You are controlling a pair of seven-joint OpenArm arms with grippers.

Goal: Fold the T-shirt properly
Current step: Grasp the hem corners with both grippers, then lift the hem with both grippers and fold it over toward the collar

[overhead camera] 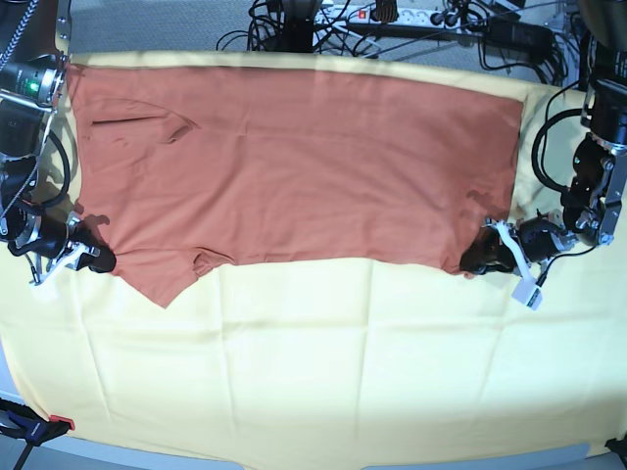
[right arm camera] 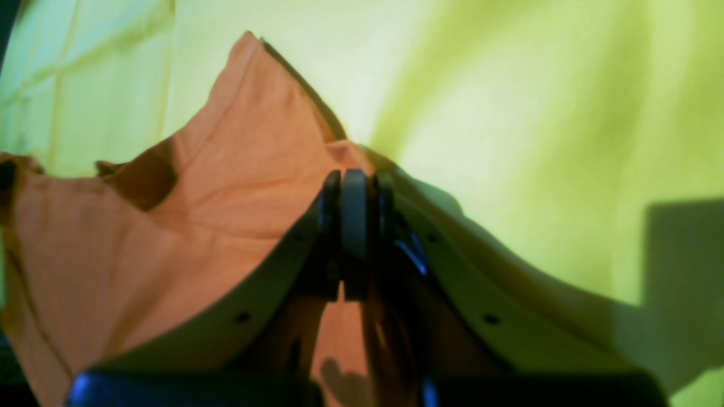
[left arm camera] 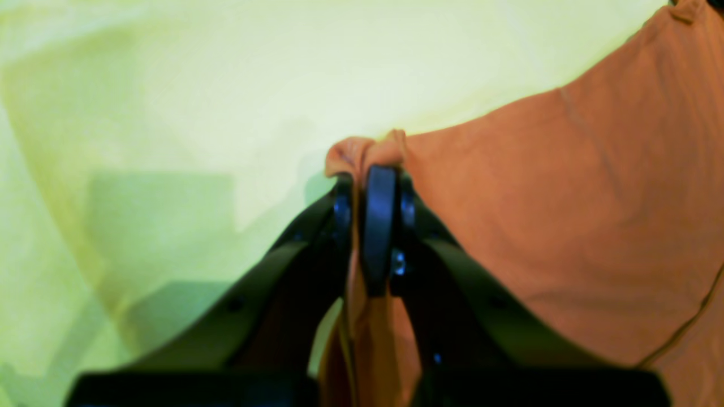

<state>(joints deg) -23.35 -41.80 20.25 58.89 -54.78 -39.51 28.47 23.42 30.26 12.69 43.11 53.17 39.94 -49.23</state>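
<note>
The rust-orange T-shirt (overhead camera: 294, 166) lies spread flat on the far half of the pale yellow cloth (overhead camera: 343, 362), its near edge running across the middle. My left gripper (overhead camera: 482, 257) is at the shirt's near right corner. In the left wrist view it (left arm camera: 365, 175) is shut, with a bunched fold of the T-shirt (left arm camera: 565, 198) pinched between its fingers. At the near left corner by the sleeve is my right gripper (overhead camera: 98, 260). In the right wrist view its jaws (right arm camera: 353, 176) are shut on the edge of the T-shirt (right arm camera: 169, 226).
Cables and a power strip (overhead camera: 411, 18) lie beyond the cloth's far edge. The arm bases stand at the far left (overhead camera: 24, 98) and far right (overhead camera: 602, 117). A clamp (overhead camera: 34, 427) grips the cloth's near left corner.
</note>
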